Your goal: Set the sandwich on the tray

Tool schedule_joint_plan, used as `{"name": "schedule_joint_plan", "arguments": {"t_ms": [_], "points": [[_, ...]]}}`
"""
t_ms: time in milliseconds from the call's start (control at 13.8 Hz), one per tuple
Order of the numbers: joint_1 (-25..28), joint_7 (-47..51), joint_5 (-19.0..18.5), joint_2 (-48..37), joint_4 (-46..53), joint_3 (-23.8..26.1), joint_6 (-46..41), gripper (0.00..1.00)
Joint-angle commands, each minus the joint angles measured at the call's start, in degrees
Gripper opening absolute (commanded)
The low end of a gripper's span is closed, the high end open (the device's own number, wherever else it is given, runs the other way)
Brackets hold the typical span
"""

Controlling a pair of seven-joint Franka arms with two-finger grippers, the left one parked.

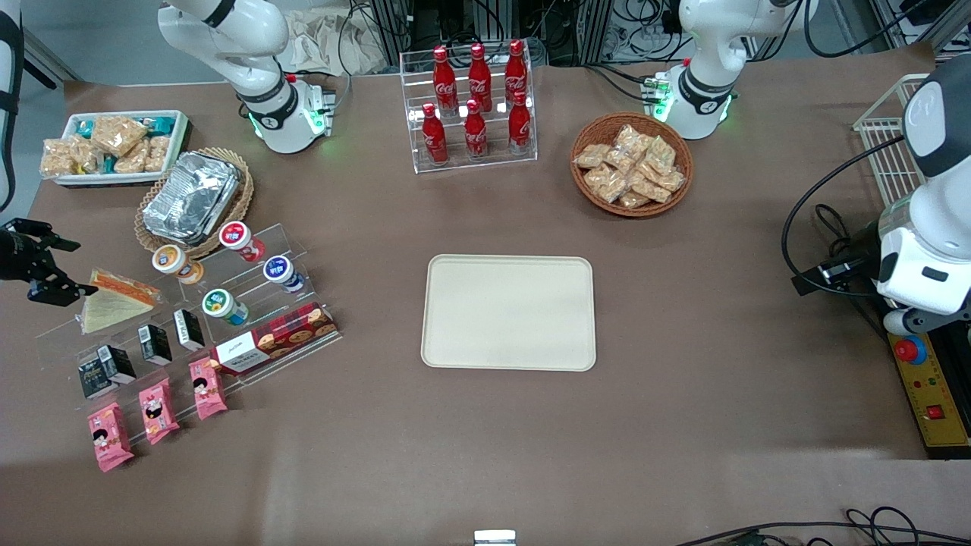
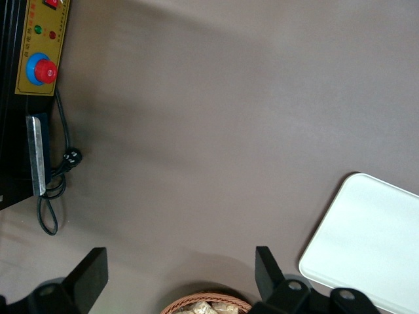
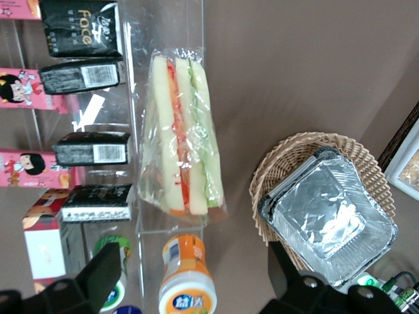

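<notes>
Claw (image 1: 57,267) (fingers apart) beside sandwich (image 1: 115,299)

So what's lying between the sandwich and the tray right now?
In the front view, yogurt cups and a red cookie box on the clear stand, then bare table. The gripper hovers beside the sandwich, away from the tray.

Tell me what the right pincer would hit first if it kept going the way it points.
Probably the sandwich on the clear shelf: the open right pincer faces it, fingers apart, though its height above it is unclear.
</notes>
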Motion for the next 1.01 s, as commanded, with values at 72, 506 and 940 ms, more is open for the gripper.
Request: {"name": "schedule_joint_plan", "arguments": {"t_ms": [72,506,940], "points": [[-0.1,0.1,-1.4,-0.3,-2.9,0.2,4.9,1.0],[-0.3,0.0,-1.4,0.8,-5.1,0.1,8.0,1.0],[-0.3,-1.0,-1.4,2.6,-5.9,0.1,12.5,1.0]]}}
